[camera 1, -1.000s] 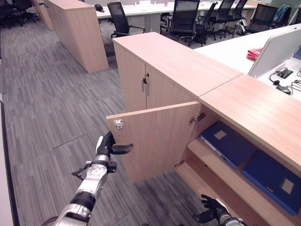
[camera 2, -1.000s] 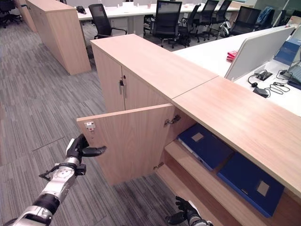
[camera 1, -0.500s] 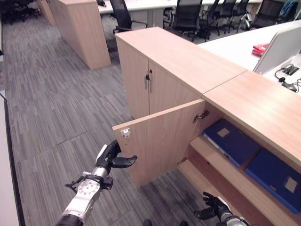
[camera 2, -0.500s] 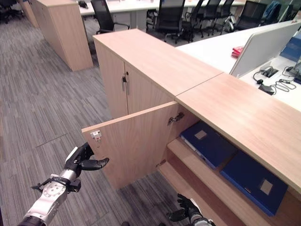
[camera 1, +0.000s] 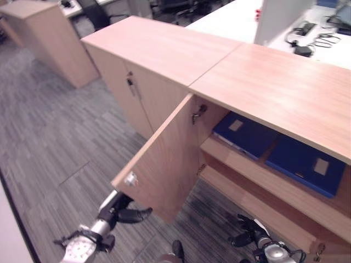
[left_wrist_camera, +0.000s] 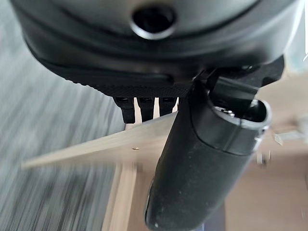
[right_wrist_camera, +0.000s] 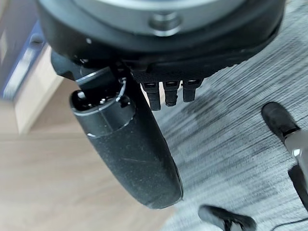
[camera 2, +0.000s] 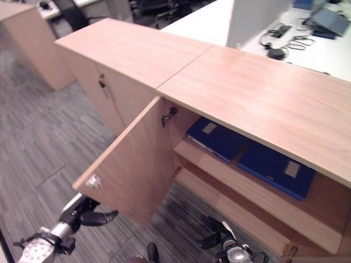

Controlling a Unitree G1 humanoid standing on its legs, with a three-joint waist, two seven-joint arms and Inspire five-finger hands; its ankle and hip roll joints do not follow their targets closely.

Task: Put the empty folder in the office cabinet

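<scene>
The office cabinet has its left door swung wide open. Two blue folders lie flat on its upper shelf: one beside the hinge, the other to its right. The shelf below is bare wood. My left hand is by the door's free edge, near the upper corner, open, thumb pointing toward the door, holding nothing; whether it touches the door I cannot tell. In the left wrist view the door edge shows past its fingers. My right hand is open near the floor before the lower shelf, also holding nothing.
A closed wooden cabinet adjoins the open one on the left. Behind both runs a white desk with cables and a divider panel. Another wooden cabinet stands far left. Grey striped carpet spreads before the cabinets.
The whole view has shifted, so the camera moved. The left hand, level with the door's free edge before, is still beside it, near the upper corner. The right hand stays low by the bottom shelf.
</scene>
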